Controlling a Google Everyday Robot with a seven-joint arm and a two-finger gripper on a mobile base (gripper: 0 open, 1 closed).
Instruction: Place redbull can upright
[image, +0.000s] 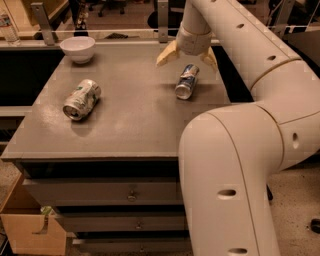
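Observation:
The redbull can is slim, blue and silver, and lies on its side on the right part of the grey table, one silver end facing the camera. My gripper hangs just above the can's far end, its two tan fingers spread wide to the left and right of the can. The gripper is open and holds nothing.
A fatter silver can with a green-and-white label lies on its side at the table's left. A white bowl stands at the far left corner. My arm's large white links cover the table's right front. A cardboard box sits on the floor at lower left.

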